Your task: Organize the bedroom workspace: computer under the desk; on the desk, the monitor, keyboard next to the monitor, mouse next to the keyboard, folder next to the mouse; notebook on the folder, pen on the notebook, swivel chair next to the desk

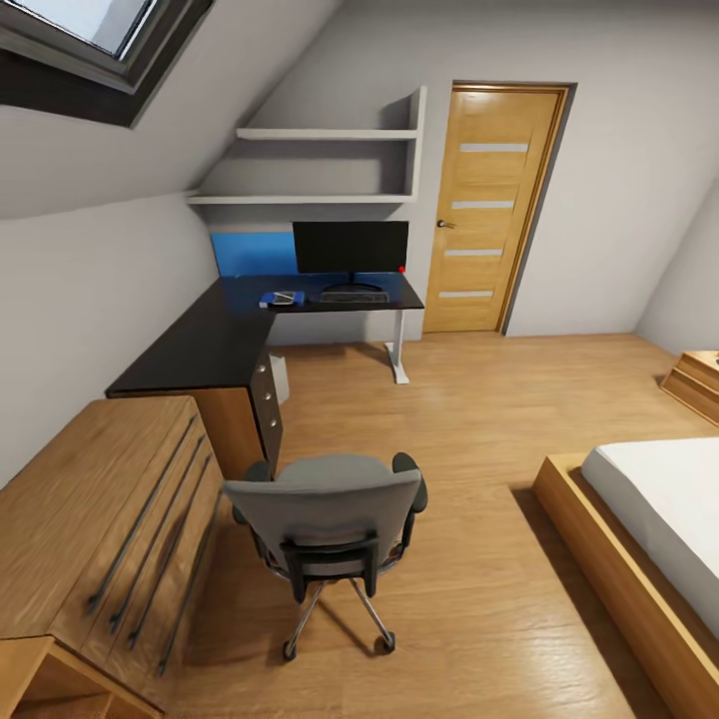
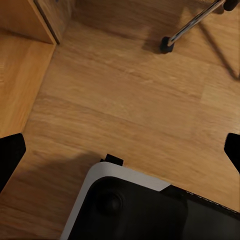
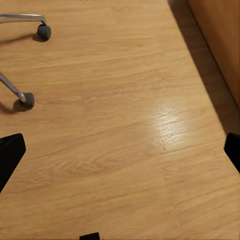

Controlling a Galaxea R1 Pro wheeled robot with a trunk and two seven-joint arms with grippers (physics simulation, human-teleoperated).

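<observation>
The black L-shaped desk (image 1: 200, 345) stands in the far left corner of the bedroom. On it the wide monitor (image 1: 350, 248) stands upright, with the dark keyboard (image 1: 354, 296) just in front of it. Left of the keyboard lies a small blue folder (image 1: 282, 299) with a pale flat item on top. The white computer (image 1: 281, 379) shows under the desk. The grey swivel chair (image 1: 330, 514) stands on the floor near me, its back toward me, apart from the desk. My left gripper (image 2: 120, 152) and right gripper (image 3: 120, 150) hang open over bare floor. The mouse and pen are too small to make out.
A light wooden drawer chest (image 1: 100, 519) stands at the near left and a bed (image 1: 649, 539) at the right. The wooden door (image 1: 489, 210) is to the right of the desk. Chair casters (image 3: 26, 100) lie near both grippers. My base (image 2: 150, 210) shows below the left gripper.
</observation>
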